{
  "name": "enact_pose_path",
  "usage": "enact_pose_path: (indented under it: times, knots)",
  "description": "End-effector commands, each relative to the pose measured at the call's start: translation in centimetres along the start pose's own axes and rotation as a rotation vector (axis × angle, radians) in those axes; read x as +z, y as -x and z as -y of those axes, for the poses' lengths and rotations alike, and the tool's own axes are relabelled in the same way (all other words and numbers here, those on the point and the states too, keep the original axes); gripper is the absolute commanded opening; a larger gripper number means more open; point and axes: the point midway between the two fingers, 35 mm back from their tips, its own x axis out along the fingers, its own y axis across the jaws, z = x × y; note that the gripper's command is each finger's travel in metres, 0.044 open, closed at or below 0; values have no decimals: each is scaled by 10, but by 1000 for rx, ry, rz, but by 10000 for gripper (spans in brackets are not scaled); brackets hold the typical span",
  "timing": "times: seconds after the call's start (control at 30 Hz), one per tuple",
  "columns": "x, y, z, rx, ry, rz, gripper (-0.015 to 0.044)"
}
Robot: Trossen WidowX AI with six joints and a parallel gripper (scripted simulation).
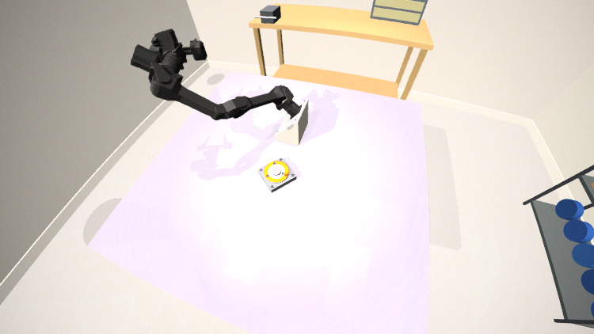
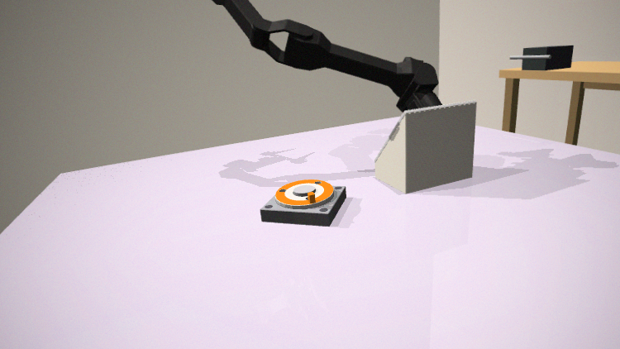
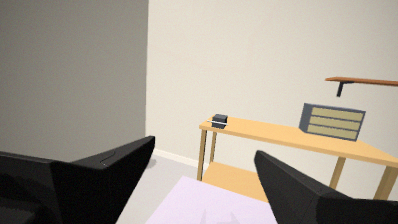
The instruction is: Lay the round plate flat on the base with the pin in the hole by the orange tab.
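A round plate with an orange ring [image 1: 267,171] [image 2: 284,193] sits over a pale post [image 1: 276,170] [image 2: 304,188] on a dark grey square base [image 1: 291,179] [image 2: 298,215] in the middle of the lilac mat. Its small orange tab [image 2: 312,198] stands up on the near side of the ring. The pin is too small to make out. My gripper [image 3: 205,148] is open and empty, its two dark fingers wide apart in the wrist view. It is far behind the plate, at the upper left in the top view and out of frame in the exterior view.
A wooden table [image 1: 344,24] [image 3: 280,132] with a lower shelf stands at the back and carries a dark box [image 1: 269,13] [image 2: 546,57] and a drawer unit [image 1: 398,10] [image 3: 332,121]. A rack with blue cylinders [image 1: 575,224] is at the right edge.
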Motion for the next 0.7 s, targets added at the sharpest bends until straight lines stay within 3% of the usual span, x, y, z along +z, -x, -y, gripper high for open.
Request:
enact_pose_path:
  times: [0.0,0.17,0.33,0.47,0.67]
  knots:
    - [-1,-3,0,-12,4,3,374]
    - [-5,-82,15,-312,89,72,243]
    - [-1,-106,32,-432,181,96,111]
    - [19,-157,78,-724,193,173,6]
    - [49,-185,141,-1026,212,241,0]
